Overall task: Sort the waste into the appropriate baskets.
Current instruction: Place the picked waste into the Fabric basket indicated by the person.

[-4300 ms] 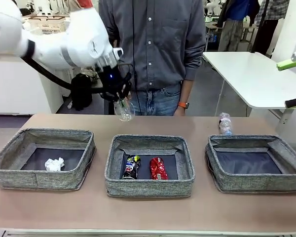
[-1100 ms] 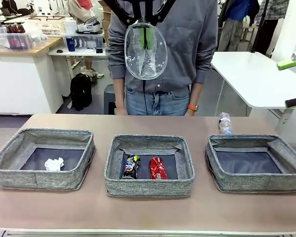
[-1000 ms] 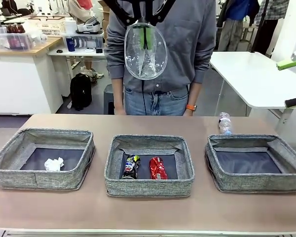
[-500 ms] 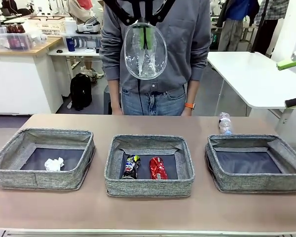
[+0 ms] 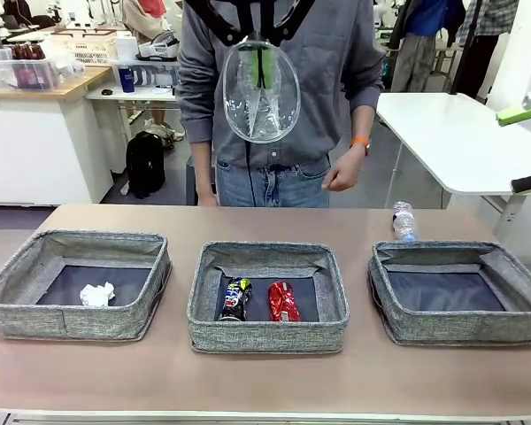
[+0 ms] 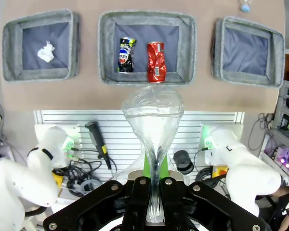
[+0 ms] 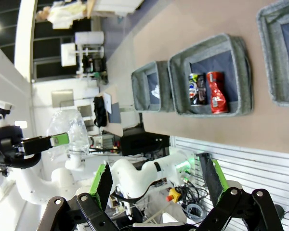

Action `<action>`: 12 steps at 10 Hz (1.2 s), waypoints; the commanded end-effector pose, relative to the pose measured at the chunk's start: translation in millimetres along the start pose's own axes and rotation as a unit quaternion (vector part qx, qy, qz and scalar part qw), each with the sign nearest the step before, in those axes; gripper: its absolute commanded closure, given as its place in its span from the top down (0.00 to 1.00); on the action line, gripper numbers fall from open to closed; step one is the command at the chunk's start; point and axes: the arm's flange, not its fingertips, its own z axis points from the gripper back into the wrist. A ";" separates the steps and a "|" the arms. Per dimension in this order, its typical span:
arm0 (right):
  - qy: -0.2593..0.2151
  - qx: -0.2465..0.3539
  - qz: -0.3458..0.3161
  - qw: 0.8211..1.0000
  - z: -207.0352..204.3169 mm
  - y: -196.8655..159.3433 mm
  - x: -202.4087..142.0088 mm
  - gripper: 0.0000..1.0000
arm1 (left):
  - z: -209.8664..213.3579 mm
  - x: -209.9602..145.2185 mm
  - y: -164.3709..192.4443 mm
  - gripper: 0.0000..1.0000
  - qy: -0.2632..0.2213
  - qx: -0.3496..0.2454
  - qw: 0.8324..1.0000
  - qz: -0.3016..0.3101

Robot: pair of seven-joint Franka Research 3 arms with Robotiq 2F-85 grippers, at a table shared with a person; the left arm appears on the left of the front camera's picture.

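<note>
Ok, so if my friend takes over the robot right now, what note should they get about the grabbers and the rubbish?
Left gripper: shut on the clear plastic cup, held high in the air, roughly in line with the middle basket.
Right gripper: open, holding nothing.
Things: paper ball lies in the left basket. Dark can and red can lie side by side in the middle basket. Water bottle lies on the table behind the right basket.
Done: paper ball and both cans are binned.
Left: the cup and the bottle are not yet in a basket.
</note>
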 end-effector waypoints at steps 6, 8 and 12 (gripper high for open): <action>0.001 0.011 0.006 1.000 -0.6 0.3 0.7 1.00 | 1.4 0.0 4.3 0.00 -0.003 -0.006 1.000 -0.005; 0.001 0.011 0.006 1.000 -0.6 0.3 0.7 1.00 | 1.4 0.0 4.3 0.00 -0.003 -0.006 1.000 -0.005; 0.001 0.011 0.006 1.000 -0.6 0.3 0.7 1.00 | 1.4 0.0 4.3 0.00 -0.003 -0.006 1.000 -0.005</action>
